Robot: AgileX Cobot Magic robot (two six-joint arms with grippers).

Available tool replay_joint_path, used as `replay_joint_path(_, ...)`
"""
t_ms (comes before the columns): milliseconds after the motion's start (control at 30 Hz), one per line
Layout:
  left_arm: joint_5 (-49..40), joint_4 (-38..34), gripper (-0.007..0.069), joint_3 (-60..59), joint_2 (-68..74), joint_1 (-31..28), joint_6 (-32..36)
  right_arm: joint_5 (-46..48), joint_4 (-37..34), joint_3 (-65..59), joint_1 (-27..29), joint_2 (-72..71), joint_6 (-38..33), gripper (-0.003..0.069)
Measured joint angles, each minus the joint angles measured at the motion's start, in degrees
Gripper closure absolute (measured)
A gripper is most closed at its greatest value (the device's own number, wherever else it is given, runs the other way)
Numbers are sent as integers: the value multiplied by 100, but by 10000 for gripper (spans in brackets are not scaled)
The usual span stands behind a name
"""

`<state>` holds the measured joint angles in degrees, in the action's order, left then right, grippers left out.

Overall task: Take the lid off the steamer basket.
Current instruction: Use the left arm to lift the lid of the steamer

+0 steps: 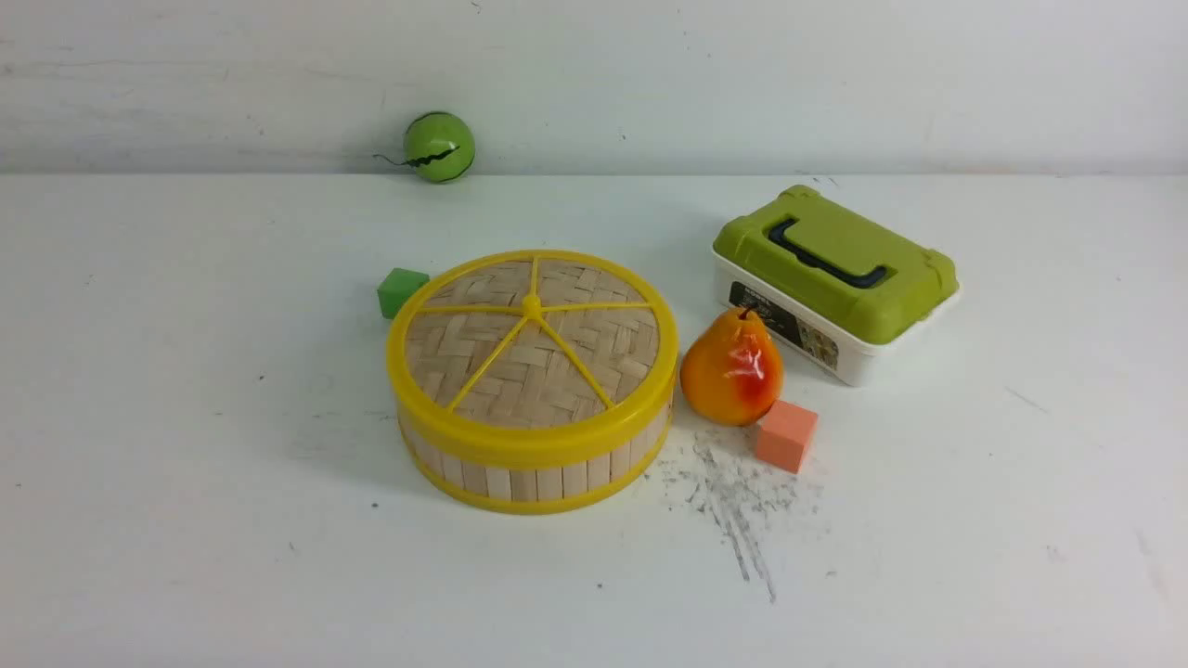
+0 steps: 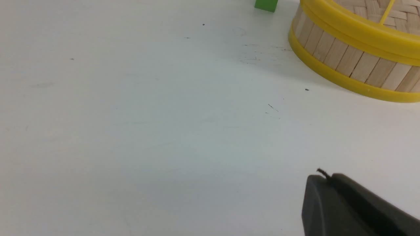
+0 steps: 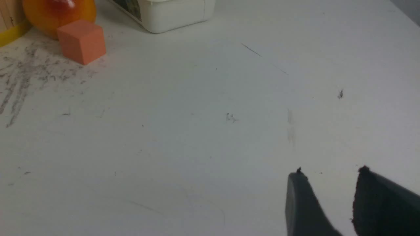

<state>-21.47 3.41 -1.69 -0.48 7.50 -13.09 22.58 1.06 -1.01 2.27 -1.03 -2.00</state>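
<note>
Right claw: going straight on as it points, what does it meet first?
Looks free: the right claw points over open table; white box and orange cube sit off its line. Probably table first, depth unclear.

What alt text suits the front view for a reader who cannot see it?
The woven lid sits closed on the steamer basket at centre. A pear, orange cube and green-lidded white box lie to its right; a green cube and green ball behind it.
</note>
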Motion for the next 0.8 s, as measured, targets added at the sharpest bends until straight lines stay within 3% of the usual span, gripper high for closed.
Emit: replay_joint_path(800, 0, 0, 592, 0, 0, 0, 0, 0, 0, 0, 0, 0, 0, 419)
